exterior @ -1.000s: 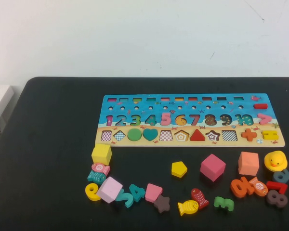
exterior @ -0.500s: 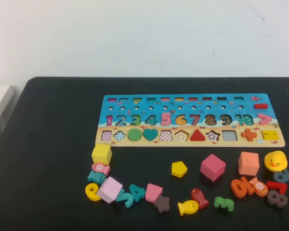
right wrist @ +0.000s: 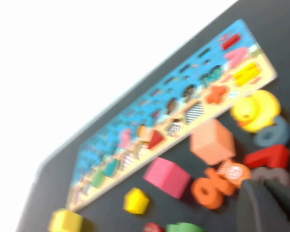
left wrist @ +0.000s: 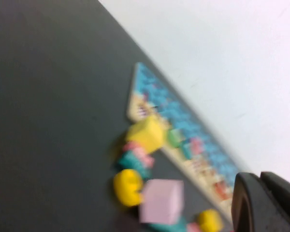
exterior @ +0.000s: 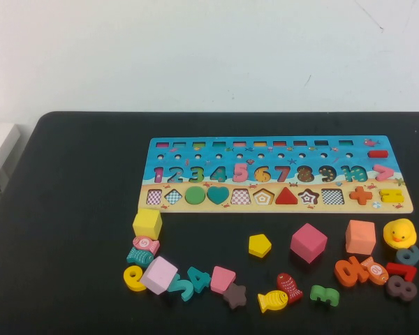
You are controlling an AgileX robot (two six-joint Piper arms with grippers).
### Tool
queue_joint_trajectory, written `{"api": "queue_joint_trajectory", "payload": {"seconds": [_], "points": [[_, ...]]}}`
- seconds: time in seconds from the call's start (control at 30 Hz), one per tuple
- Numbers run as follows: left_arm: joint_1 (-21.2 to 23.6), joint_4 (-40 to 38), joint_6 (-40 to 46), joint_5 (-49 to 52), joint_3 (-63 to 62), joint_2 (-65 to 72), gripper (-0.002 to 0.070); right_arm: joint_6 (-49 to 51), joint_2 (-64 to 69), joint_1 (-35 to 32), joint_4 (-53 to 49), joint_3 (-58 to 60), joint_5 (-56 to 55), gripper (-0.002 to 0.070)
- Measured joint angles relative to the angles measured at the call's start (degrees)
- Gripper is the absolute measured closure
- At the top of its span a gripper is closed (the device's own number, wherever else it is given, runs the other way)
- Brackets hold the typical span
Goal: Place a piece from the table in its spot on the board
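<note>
While both claws are closed or nearly so: left claw (left wrist: 268, 203), right claw (right wrist: 270, 205), board (exterior: 276, 174) numerals 1–10.

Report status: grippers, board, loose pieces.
Left gripper and right gripper raised off table, holding nothing visible. Board partly filled. Yellow pentagon loose, unobstructed.

Left gripper (left wrist: 266, 203) and right gripper (right wrist: 270, 205) above table.

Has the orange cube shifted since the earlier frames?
No. The orange cube sits at the same spot below the board, beside the yellow duck. Neither gripper shows in the high view.
</note>
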Motion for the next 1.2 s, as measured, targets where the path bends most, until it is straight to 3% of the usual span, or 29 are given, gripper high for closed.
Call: {"api": "queue_joint_trajectory", "payload": {"seconds": [0.13,0.4,0.6,0.7,0.73,0.93,1.07,1.2], "points": [[0.0,-5.67,-1.52,-3.03,0.0,0.0,0.0676,-1.51,0.0,0.0,2.9,0.0,-0.66,0.0657],[0.0,-7.77,-0.86,-9.68,0.0,0.0,0.0676,-11.18,0.0,0.0,3.4,0.0,-0.72,0.0658],[-0.58,-4.03,22.98,5.81,-11.81,4.18,0.0676,-18.73,0.0,0.0,3.4,0.0,0.29,0.0657],[-0.67,-0.87,34.67,15.43,-21.42,11.87,0.0676,-20.03,0.0,0.0,3.4,0.0,0.69,0.0658],[-0.67,0.41,42.81,21.67,-27.75,17.41,0.0676,-20.43,0.0,0.0,3.4,0.0,1.46,0.0657],[-0.67,1.47,66.62,28.94,-40.96,30.56,0.0676,-21.07,0.0,0.0,3.4,0.0,2.36,0.0657],[-2.65,1.47,73.25,31.99,-47.23,39.26,0.0676,-22.05,0.0,0.0,3.4,0.0,2.74,0.0658],[-7.82,2.65,73.89,34.53,-51.9,47.67,0.0676,-22.81,0.0,0.0,3.4,0.0,2.72,0.0658]]}}
